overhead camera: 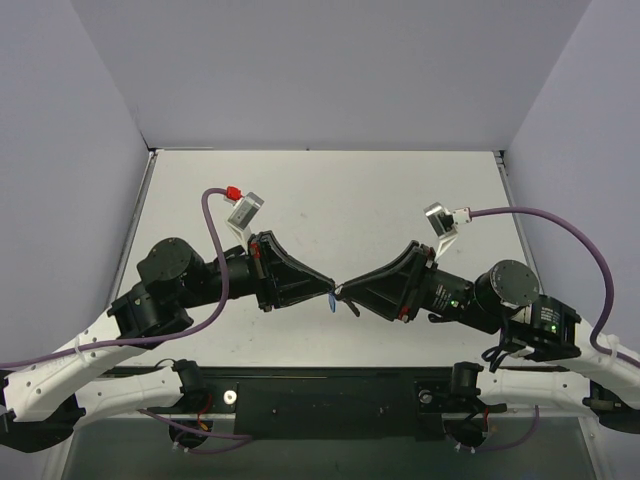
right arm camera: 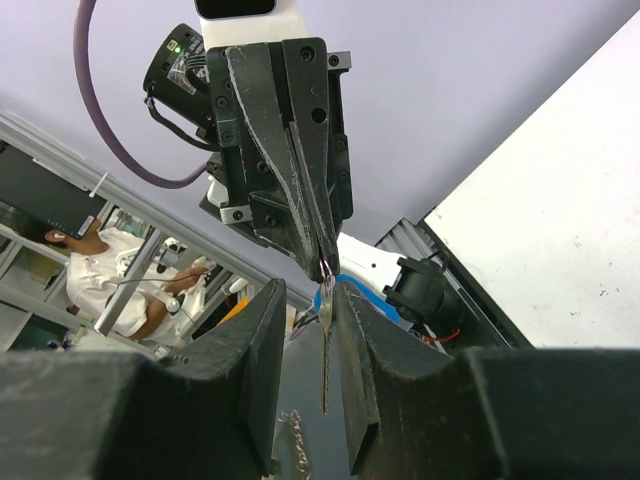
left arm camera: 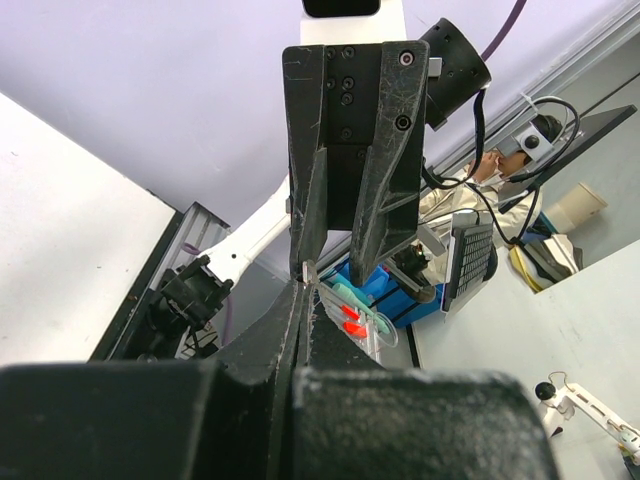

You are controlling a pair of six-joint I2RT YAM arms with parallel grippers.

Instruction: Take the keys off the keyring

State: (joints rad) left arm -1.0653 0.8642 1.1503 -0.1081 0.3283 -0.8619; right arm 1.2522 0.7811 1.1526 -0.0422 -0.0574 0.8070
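My left gripper (overhead camera: pixel 329 288) and right gripper (overhead camera: pixel 346 297) meet tip to tip above the table's middle. The blue keyring tag (overhead camera: pixel 331 299) hangs between them. In the right wrist view the left gripper (right arm camera: pixel 325 262) is shut on the thin ring. A silver key (right arm camera: pixel 325 350) hangs down from it, and a blue bin (right arm camera: pixel 380 300) shows behind. My right gripper (right arm camera: pixel 312 290) is open, with the key between its fingers, close to the right finger. In the left wrist view the left gripper (left arm camera: pixel 303 290) is shut, with a silver bit (left arm camera: pixel 308 270) at its tip.
The white table (overhead camera: pixel 330 190) lies below, with grey walls at the back and sides. Both arms' purple cables (overhead camera: pixel 212 215) arch over the table. The black base rail (overhead camera: pixel 330 395) runs along the near edge.
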